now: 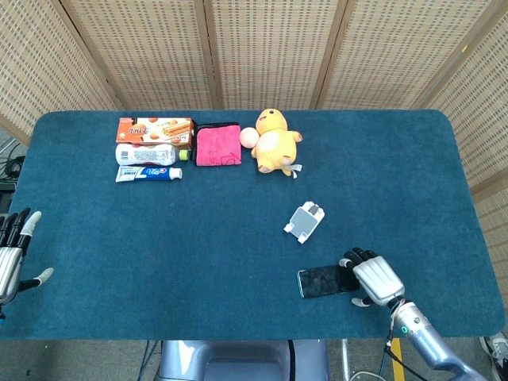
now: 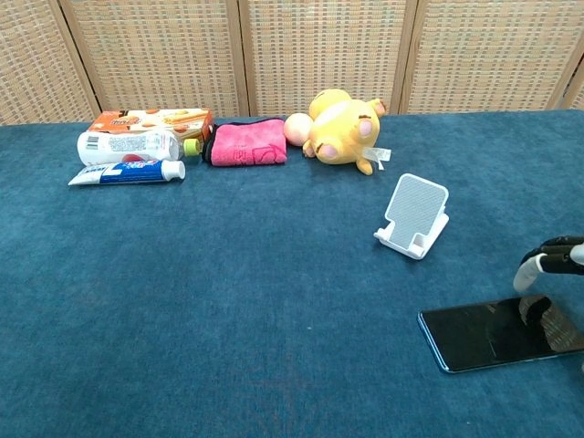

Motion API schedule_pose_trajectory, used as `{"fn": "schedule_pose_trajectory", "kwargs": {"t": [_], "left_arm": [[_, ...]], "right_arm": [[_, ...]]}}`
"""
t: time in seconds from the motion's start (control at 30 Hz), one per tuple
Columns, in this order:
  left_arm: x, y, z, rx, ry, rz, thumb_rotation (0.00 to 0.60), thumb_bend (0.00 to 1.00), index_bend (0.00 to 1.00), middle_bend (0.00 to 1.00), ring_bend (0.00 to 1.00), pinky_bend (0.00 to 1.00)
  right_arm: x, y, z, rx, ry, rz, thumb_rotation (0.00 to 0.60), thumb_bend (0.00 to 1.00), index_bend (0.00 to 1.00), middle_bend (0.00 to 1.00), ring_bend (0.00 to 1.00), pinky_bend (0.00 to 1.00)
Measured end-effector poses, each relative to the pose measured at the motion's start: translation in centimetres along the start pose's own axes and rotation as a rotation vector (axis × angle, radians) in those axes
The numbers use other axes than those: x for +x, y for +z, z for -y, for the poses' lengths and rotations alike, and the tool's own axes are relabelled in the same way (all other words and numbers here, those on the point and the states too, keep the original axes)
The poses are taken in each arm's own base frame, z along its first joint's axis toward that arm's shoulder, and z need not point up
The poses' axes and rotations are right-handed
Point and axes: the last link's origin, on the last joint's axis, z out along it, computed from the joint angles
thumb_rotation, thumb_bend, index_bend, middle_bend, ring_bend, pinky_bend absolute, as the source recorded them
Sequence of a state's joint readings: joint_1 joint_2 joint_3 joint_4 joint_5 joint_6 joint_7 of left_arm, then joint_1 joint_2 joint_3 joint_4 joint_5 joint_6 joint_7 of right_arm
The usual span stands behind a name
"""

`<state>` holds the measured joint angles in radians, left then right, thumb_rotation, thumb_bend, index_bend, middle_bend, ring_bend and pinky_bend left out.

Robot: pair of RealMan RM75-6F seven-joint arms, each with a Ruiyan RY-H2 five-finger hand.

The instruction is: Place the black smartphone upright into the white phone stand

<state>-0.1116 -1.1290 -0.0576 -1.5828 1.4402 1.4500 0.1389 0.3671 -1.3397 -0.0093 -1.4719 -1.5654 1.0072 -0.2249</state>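
Note:
The black smartphone (image 1: pixel 320 282) (image 2: pixel 488 336) lies flat on the blue cloth, screen up, near the front right. Behind it the white phone stand (image 1: pixel 305 221) (image 2: pixel 415 216) stands with nothing in it. My right hand (image 1: pixel 373 278) (image 2: pixel 550 260) hangs palm down over the phone's right end, fingers bent downward and apart, a little above the screen, which mirrors them. It holds nothing. My left hand (image 1: pixel 11 255) hovers above the table's left edge with its fingers spread; only the head view shows it.
Along the back lie a biscuit box (image 1: pixel 155 130), a white bottle (image 1: pixel 147 154), a toothpaste tube (image 1: pixel 148 173), a pink cloth (image 1: pixel 217 144) and a yellow plush toy (image 1: pixel 275 147). Wicker screens close off the rear.

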Motion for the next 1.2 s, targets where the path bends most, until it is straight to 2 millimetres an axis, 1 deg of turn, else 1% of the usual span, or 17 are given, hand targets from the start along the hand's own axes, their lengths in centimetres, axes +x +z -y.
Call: {"fn": "schedule_pose_trajectory", "kwargs": {"t": [0.43, 0.67, 1.0, 1.1, 1.2], "left_arm": [[-0.1, 0.2, 0.0, 0.005, 0.001, 0.005, 0.600, 0.00, 0.00, 0.00, 0.00, 0.00], [-0.1, 0.2, 0.1, 0.010, 0.003, 0.008, 0.600, 0.00, 0.00, 0.00, 0.00, 0.00], [-0.1, 0.3, 0.2, 0.013, 0.005, 0.011, 0.600, 0.00, 0.00, 0.00, 0.00, 0.00], [-0.2, 0.3, 0.2, 0.015, 0.007, 0.012, 0.600, 0.00, 0.00, 0.00, 0.00, 0.00], [-0.2, 0.4, 0.2, 0.014, 0.006, 0.013, 0.600, 0.00, 0.00, 0.00, 0.00, 0.00]], "right_arm": [[0.0, 1.5, 1.2, 0.034, 0.000, -0.016, 0.600, 0.00, 0.29, 0.27, 0.22, 0.30], [-0.3, 2.2, 1.6, 0.034, -0.013, -0.009, 0.600, 0.00, 0.29, 0.22, 0.20, 0.30], [-0.8, 3.1, 2.2, 0.040, -0.028, 0.022, 0.600, 0.00, 0.29, 0.21, 0.19, 0.30], [-0.9, 3.4, 2.4, 0.047, -0.028, 0.033, 0.600, 0.03, 0.29, 0.21, 0.19, 0.30], [-1.0, 3.7, 2.5, 0.054, -0.033, 0.047, 0.600, 0.09, 0.30, 0.25, 0.21, 0.30]]}}
